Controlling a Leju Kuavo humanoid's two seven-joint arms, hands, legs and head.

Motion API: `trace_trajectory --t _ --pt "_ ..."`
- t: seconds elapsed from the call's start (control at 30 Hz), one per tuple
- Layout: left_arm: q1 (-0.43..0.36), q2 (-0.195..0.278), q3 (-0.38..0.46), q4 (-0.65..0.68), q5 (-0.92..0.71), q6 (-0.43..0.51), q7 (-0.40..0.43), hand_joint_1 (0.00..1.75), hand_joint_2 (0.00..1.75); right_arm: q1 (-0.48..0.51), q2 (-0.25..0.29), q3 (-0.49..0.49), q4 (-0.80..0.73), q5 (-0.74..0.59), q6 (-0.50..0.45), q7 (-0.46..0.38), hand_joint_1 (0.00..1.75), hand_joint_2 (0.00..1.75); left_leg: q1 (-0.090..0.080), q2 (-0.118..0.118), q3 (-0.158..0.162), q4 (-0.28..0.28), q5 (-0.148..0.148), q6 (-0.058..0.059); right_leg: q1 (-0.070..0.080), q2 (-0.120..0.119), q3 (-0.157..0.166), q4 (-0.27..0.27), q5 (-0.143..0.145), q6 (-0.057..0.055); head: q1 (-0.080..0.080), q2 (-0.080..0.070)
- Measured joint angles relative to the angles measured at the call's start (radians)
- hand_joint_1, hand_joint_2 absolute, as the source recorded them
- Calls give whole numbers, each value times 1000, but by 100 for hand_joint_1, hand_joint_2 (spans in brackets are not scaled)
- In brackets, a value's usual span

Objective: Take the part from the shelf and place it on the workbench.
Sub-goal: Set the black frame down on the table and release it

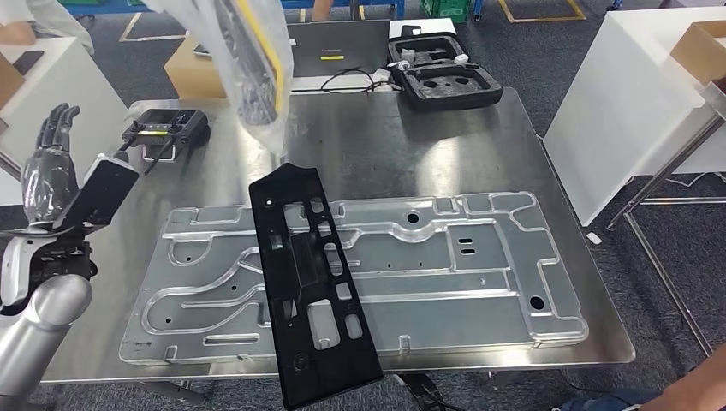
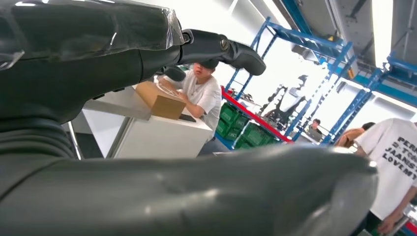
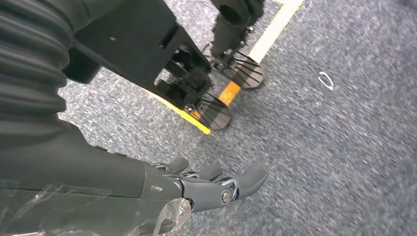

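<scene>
While flat on ribbed metal plate (image 1: 445, 265), perforated black plastic part (image 1: 312, 287)

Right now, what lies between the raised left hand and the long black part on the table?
In the head view, between the left hand and the black part lie bare steel table and the near end of the embossed metal panel, on which the part rests.

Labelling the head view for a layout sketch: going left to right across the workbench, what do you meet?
Left hand → black radio unit → black part → silver stamped panel → white cabinet.
</scene>
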Motion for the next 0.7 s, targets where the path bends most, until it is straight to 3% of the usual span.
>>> trace_trajectory --t 0.03,0.1,0.17,0.2,0.23,0.27,0.33,0.4,0.5,0.53,0.6,0.67,0.7 --pt "1 4 6 0 2 4 3 0 0 -1 0 0 0 0 0 -1 0 175 0 0 -8 11 -9 -8 0 -1 0 -12 5 -10 0 0" --pt "2 8 15 0 5 13 6 0 0 -2 0 1 0 0 -1 -1 0 175 4 1 -39 93 -72 -19 -3 -5 -6 -15 14 -21 -1 0" --pt "6 12 23 0 10 21 11 0 0 -2 0 1 0 0 -1 0 0 175 7 1 -87 236 -153 -28 -2 -6 -17 -15 23 -25 -2 0" --pt "10 13 26 0 12 24 13 0 0 -1 0 1 0 0 -1 1 0 175 7 1 -101 287 -175 -30 -1 -7 -23 -15 27 -25 -2 0" --pt "13 14 28 0 14 26 13 0 0 -1 0 1 0 1 -1 2 0 175 7 1 -98 300 -179 -31 -1 -7 -29 -15 33 -24 -2 0" --pt "16 15 31 0 15 27 13 0 0 -1 0 1 0 2 -1 4 0 175 7 1 -75 272 -167 -31 -1 -7 -36 -15 38 -22 -2 0" --pt "17 20 39 -1 16 31 14 0 0 -1 0 1 0 4 -1 6 0 175 8 1 17 122 -120 -29 -2 -6 -47 -15 50 -16 -2 0" --pt "18 26 49 -3 17 34 16 0 0 -1 -1 1 0 6 -1 7 0 175 3 -1 78 9 -88 -23 -1 -5 -53 -16 61 -5 -2 0" --pt "28 37 62 -6 23 41 24 0 0 1 -2 1 0 8 -2 15 0 175 -3 -2 76 -6 -69 -4 0 -4 -59 -22 79 12 -2 0" --pt "33 40 68 -8 27 44 28 0 0 2 -2 1 0 9 -2 18 0 175 -2 -1 71 -7 -60 4 0 -4 -63 -17 72 17 -1 0" --pt "38 46 80 -12 33 47 32 0 0 2 -3 2 0 9 -4 23 0 175 1 2 57 -10 -41 21 -1 -4 -90 52 5 23 1 0" --pt "46 51 91 -18 36 49 33 0 0 4 -3 2 0 9 -5 25 0 175 -3 3 38 -9 -26 31 -2 -5 -131 195 -94 27 3 0" --pt "51 53 96 -20 36 49 33 0 0 4 -3 3 0 9 -5 25 0 175 -6 3 29 -9 -19 32 -2 -5 -144 256 -123 27 4 0"
